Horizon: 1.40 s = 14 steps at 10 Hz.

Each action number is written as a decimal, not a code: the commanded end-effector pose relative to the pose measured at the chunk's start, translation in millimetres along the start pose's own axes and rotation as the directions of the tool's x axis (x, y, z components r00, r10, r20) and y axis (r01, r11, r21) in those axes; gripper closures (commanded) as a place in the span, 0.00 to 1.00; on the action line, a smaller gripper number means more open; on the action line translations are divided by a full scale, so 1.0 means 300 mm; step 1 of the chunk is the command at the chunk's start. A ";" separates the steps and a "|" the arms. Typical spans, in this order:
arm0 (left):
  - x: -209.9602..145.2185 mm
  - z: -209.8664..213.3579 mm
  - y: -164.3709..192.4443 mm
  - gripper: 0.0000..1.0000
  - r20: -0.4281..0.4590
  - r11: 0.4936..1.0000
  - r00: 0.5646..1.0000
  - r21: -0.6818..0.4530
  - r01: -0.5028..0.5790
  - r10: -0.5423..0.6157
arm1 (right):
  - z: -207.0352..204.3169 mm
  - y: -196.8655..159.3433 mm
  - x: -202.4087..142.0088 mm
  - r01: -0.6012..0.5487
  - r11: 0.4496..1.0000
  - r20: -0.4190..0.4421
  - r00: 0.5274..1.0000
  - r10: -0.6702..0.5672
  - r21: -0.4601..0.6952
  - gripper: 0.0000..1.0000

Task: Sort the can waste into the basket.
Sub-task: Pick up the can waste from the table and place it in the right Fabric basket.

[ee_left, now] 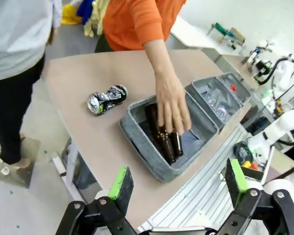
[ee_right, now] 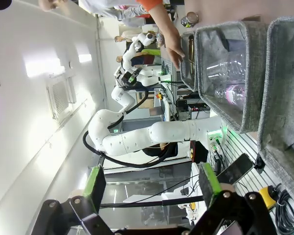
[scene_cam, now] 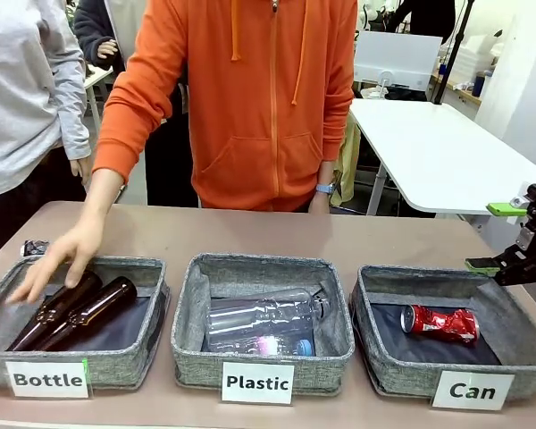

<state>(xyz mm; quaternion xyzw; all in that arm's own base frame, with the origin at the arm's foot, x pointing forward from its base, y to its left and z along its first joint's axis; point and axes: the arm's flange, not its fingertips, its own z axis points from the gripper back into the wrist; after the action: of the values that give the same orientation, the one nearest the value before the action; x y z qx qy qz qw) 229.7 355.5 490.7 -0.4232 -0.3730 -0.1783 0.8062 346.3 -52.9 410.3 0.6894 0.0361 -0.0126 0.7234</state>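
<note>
Red can (scene_cam: 439, 323) lies sideways — long axis across the basket (scene_cam: 397, 375).

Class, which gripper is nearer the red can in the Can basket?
Right. The right gripper hovers by the right rim of the Can basket, near the red can; the left gripper is at the other end of the table, near the Bottle basket.

Two brown glass bottles (scene_cam: 96, 306) are lying side by side in the "Bottle" basket (scene_cam: 125, 357), which is sitting at the worktop's (scene_cam: 250, 234) near left corner. Clear plastic bottles (scene_cam: 259, 315) are resting in the "Plastic" basket (scene_cam: 196, 365), mid near edge. A person in an orange hoodie (scene_cam: 250, 98) is standing at the far edge.
</note>
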 end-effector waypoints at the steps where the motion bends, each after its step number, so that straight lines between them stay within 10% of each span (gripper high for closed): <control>1: 0.088 -0.044 -0.023 0.02 -0.040 0.999 0.999 0.036 0.011 -0.010 | 0.010 0.002 -0.002 -0.021 1.000 -0.014 1.000 0.021 0.003 0.00; 5: 0.311 -0.249 -0.062 0.02 -0.227 0.974 0.953 0.054 0.221 -0.203 | 0.010 0.002 -0.002 -0.021 1.000 -0.014 1.000 0.021 0.003 0.00; 12: 0.627 -0.824 -0.130 0.02 -0.611 0.880 0.670 -0.097 0.466 -0.422 | 0.010 0.002 -0.002 -0.021 1.000 -0.014 1.000 0.021 0.003 0.00; 14: 0.605 -0.810 -0.144 0.02 -0.553 0.883 0.712 -0.101 0.457 -0.432 | 0.010 0.002 -0.002 -0.021 1.000 -0.014 1.000 0.021 0.003 0.00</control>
<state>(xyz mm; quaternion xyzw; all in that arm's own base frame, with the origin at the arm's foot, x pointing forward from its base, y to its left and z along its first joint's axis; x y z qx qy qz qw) 448.4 118.9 557.5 -0.2241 -0.1981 -0.4882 0.8198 346.3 -52.7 410.3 0.6895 0.0363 -0.0123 0.7233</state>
